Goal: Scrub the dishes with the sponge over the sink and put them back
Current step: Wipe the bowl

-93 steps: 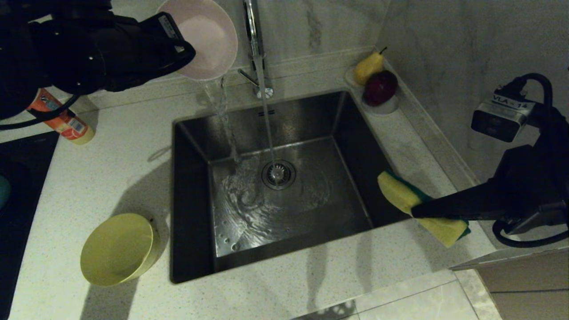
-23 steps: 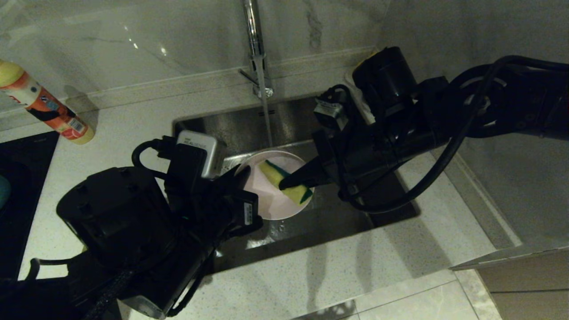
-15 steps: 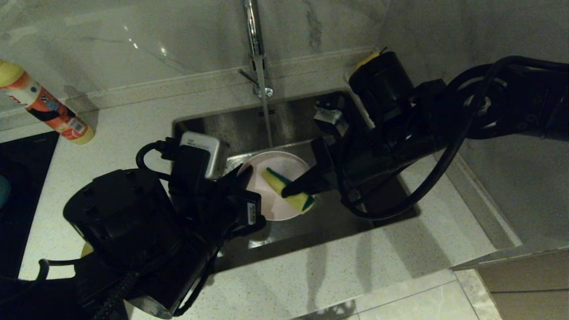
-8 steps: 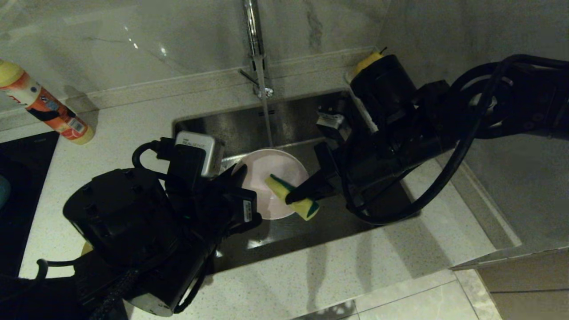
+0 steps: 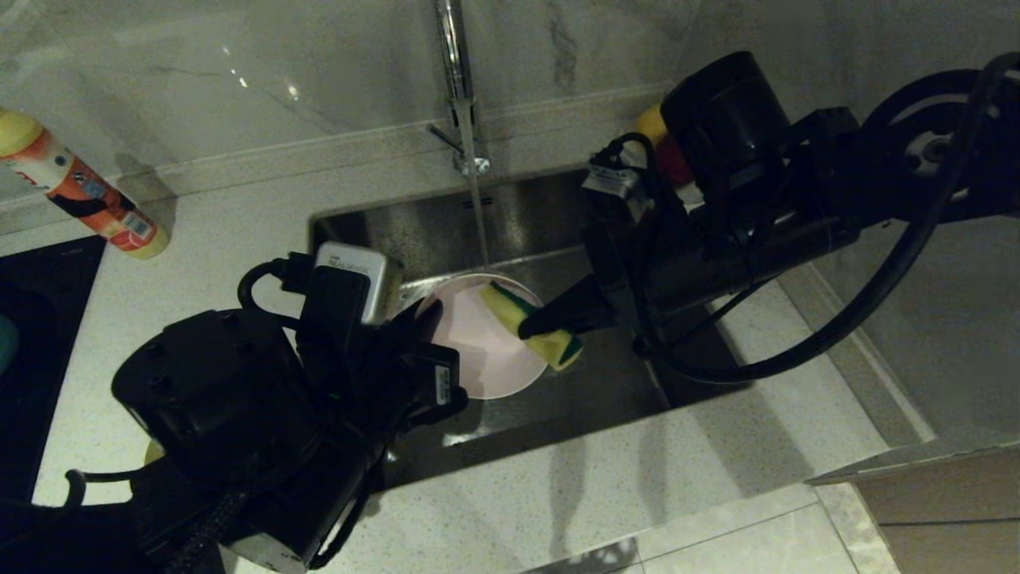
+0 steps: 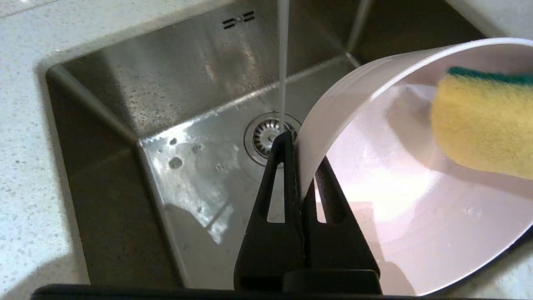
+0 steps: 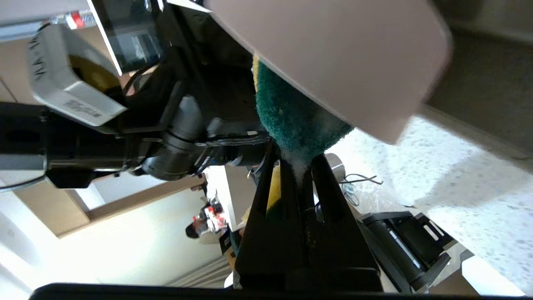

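- Head view: the pink bowl (image 5: 486, 343) hangs tilted over the sink (image 5: 518, 215), its open side turned toward the right arm. The left gripper (image 5: 426, 319) pinches the bowl's rim on the side nearest the robot's left, its fingers pressed together on the thin wall.
- Head view: the right gripper (image 5: 542, 323) reaches in from the right and is clamped on the sponge (image 5: 530, 323), which lies across the bowl's right rim, yellow foam up, a green edge showing, one end inside the bowl and the other sticking out past it.
- Head view: a thin stream of water falls from the faucet (image 5: 456, 88) into the sink just behind the bowl. A bottle (image 5: 76, 187) lies on the counter (image 5: 223, 239) well to the left, and fruit shows behind the right arm (mostly hidden).
- Left wrist view: the two black fingers (image 6: 278, 183) meet on the bowl's rim, one outside the wall and one inside. The sponge rests inside the bowl against its inner wall. Below, the sink floor is wet, and the stream lands at the drain (image 6: 268, 135).
- Right wrist view: the fingers (image 7: 320, 187) squeeze the sponge between them, green scouring face toward the camera, and the sponge presses up under the bowl's rim (whether it reaches the bowl's floor cannot be told).
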Robot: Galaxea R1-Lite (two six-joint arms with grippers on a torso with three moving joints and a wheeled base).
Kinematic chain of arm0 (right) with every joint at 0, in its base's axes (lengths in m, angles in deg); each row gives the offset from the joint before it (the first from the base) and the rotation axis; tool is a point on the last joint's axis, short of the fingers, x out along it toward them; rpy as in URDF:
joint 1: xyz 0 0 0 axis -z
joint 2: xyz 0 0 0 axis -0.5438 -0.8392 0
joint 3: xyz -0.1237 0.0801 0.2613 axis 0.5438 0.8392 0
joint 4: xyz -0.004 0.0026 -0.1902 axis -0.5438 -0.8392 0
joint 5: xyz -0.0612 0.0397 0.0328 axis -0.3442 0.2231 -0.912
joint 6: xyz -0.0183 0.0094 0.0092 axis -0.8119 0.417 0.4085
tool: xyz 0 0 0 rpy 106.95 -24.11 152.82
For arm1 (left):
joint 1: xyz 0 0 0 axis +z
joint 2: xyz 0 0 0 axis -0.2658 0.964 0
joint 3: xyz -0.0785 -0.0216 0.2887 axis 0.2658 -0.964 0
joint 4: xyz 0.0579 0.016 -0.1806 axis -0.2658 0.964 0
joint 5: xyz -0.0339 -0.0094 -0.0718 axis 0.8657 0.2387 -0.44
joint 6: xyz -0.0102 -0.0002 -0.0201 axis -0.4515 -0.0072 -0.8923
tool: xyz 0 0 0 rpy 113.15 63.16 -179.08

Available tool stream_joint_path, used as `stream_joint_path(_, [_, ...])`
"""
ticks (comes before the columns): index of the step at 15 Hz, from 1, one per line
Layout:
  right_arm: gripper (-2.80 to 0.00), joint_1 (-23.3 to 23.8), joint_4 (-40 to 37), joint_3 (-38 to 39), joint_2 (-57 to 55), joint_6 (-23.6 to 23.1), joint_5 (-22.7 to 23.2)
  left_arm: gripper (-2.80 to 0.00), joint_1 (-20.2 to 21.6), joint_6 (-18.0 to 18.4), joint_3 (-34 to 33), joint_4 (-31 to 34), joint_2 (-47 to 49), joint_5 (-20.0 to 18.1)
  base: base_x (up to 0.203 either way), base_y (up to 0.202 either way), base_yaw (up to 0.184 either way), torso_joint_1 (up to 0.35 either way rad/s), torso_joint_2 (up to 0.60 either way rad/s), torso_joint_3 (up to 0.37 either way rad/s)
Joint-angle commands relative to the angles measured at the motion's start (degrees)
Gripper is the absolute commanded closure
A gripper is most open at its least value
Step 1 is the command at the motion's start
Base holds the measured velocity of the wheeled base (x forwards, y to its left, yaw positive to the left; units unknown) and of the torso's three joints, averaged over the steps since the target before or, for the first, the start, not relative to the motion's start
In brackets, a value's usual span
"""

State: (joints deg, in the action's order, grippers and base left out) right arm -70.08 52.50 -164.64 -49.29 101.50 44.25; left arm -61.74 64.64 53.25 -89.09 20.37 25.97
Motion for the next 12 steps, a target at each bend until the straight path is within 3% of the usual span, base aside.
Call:
stream_joint_path(1, [0.0,-1.5,-0.1,-0.1,0.1,0.1,0.2,0.0,-0.2,0.1,-0.7,-0.4,-0.1,0.2,0.0,0.0,0.0,0.0,0.0,0.0])
stream_joint_path(10, [0.0,-4.8,-0.5,2.9,-1.4,0.2,-0.1,0.0,-0.2,-0.2,0.7,-0.5,-0.9,1.0,0.0,0.0,0.0,0.0,0.0,0.0])
stream_joint_path(12, [0.0,-4.9,-0.3,5.1,-1.3,0.1,-3.9,0.0,-0.1,-0.3,0.8,-0.5,-1.1,1.0,0.0,0.0,0.0,0.0,0.0,0.0])
